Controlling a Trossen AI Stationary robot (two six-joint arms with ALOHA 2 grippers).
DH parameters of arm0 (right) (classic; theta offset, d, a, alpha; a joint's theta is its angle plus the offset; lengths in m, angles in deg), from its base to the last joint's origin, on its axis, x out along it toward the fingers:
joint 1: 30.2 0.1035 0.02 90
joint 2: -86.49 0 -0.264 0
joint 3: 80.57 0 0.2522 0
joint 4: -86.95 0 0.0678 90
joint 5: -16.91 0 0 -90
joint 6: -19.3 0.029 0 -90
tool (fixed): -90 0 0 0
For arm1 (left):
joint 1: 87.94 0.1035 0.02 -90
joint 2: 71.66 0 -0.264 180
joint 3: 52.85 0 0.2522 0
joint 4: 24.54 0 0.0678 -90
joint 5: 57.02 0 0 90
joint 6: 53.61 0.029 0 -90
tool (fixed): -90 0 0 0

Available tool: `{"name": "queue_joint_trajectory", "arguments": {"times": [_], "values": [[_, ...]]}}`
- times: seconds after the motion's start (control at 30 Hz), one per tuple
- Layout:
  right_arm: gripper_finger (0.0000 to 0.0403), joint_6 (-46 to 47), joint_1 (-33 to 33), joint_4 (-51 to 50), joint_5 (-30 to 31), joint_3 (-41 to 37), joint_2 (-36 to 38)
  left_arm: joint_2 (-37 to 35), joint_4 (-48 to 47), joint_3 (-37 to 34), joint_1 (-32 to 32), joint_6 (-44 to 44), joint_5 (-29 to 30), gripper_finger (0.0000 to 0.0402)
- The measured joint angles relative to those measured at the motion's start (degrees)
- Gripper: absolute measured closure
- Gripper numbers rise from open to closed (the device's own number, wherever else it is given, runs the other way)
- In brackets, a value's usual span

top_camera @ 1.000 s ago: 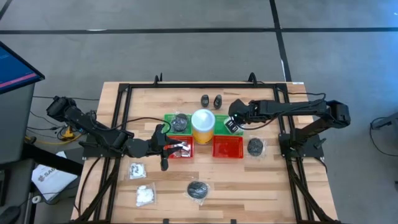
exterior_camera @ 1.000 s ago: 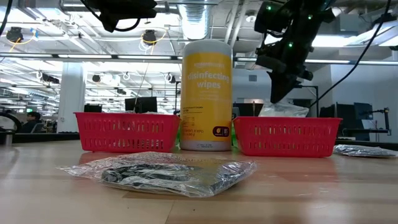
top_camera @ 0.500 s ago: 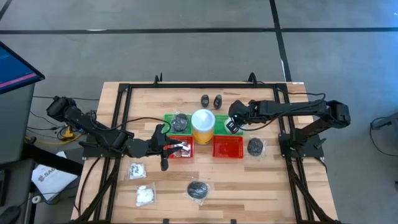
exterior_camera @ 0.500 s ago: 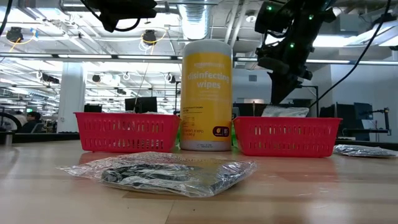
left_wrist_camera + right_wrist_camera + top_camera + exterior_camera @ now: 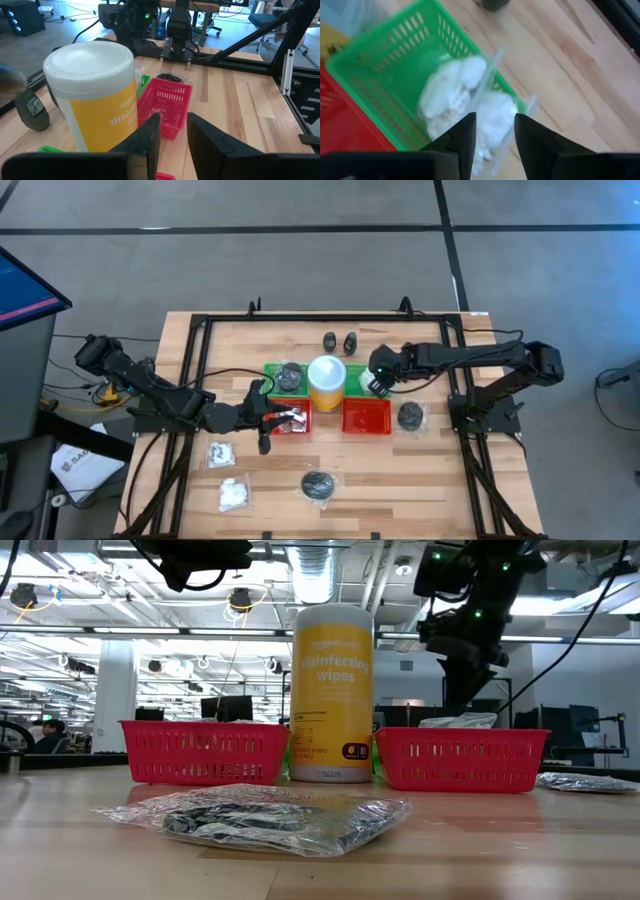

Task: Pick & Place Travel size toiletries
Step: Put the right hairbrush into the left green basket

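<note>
A clear-wrapped white lumpy packet [image 5: 457, 92] lies in the right green tray [image 5: 380, 50], one end over the tray's rim. My right gripper [image 5: 492, 137] hangs open just above it, right of the yellow cylinder [image 5: 326, 380]; its fingers are clear of the packet. In the low view the packet [image 5: 455, 721] shows behind the right red tray [image 5: 462, 760]. My left gripper [image 5: 272, 418] hovers open over the left red tray [image 5: 300, 425], with nothing between its fingers [image 5: 150, 135].
Two tiny black bottles [image 5: 340, 341] stand at the far side. One dark pad [image 5: 289, 376] lies in the left green tray; others lie on the table at the right [image 5: 410, 416] and near the front [image 5: 318, 485]. Two white packets [image 5: 220, 452] lie front left.
My right gripper has opened and let go of the white packet, and its wrist has turned a little. The packet has dropped from the fingers and now lies in the right green tray.
</note>
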Motion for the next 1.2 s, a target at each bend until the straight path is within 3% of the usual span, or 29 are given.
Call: {"name": "queue_joint_trajectory", "arguments": {"times": [0.43, 0.83, 1.2], "values": [[0.0280, 7.20, 7.17, -8.13, 0.25, -0.01, 5.18, 0.00, -0.14, -0.01, -0.01, 0.00, 0.00, 0.0314], [0.0285, 20.54, 15.24, -9.11, -0.68, -10.45, 17.29, 0.00, -0.42, -0.02, 0.00, -0.01, 0.01, 0.0314], [0.0284, 28.07, 17.28, -18.89, -3.71, -11.69, 15.09, 0.02, -0.42, -0.02, 0.01, -0.02, 0.02, 0.0314]]}}
